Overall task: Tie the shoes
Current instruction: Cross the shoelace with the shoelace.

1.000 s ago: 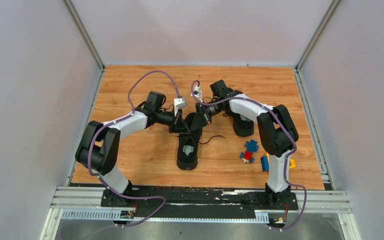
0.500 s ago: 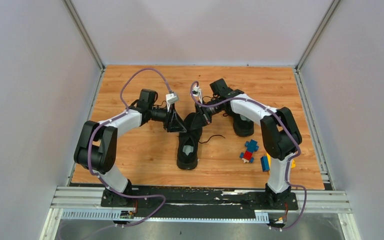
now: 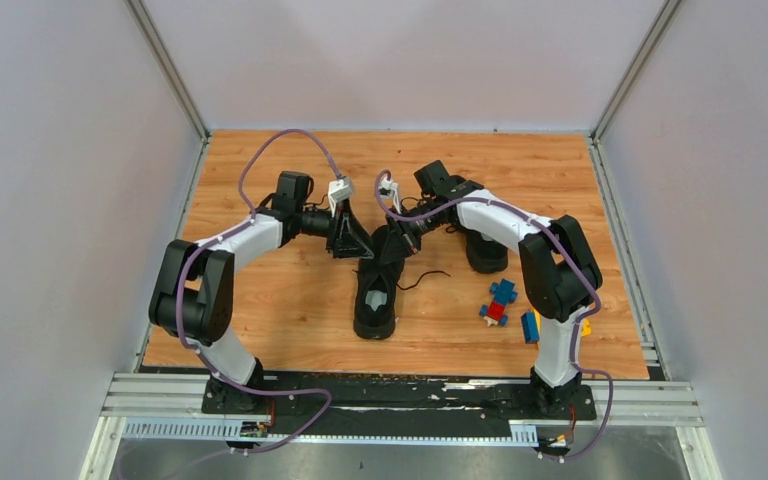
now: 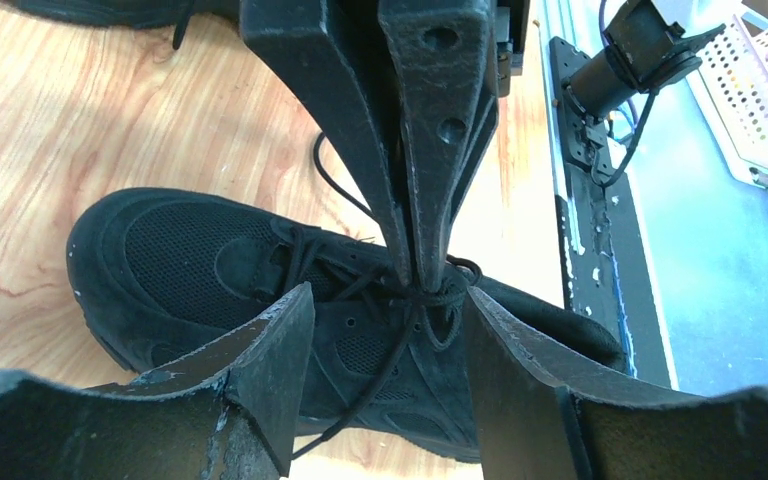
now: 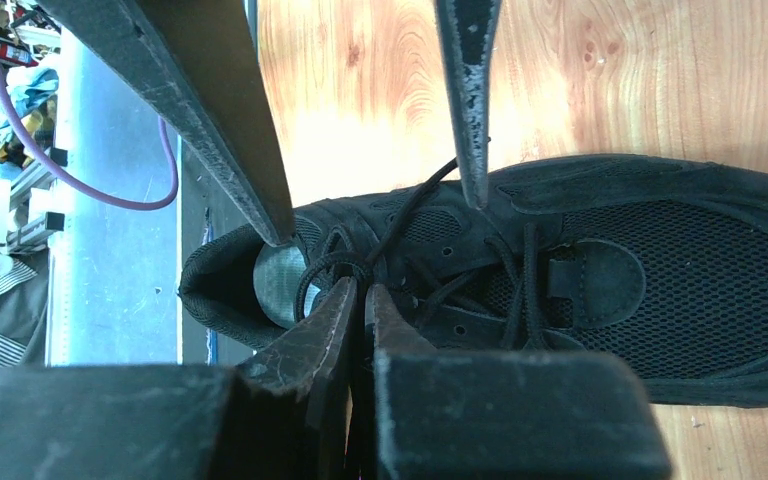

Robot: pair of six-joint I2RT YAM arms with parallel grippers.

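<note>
Over the near black fabric low-top sneaker [image 3: 375, 295]: one pinch, one spread pair

Above that sneaker's tongue, the right gripper [image 5: 360, 292] has its fingers pressed together on the thin black laces [image 4: 435, 295] at their crossing, probably to keep the knot taut. The left gripper [image 4: 385, 300] stands spread and empty, straddling that pinch from the sneaker's left, seemingly placed to take a loose strand. The second black sneaker [image 3: 487, 250] lies beyond, to the right.

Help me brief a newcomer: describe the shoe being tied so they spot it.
On the wooden table, find where the left gripper and right gripper meet. The black shoe beneath them is it; the other shoe lies rightward, under the right arm.
</note>
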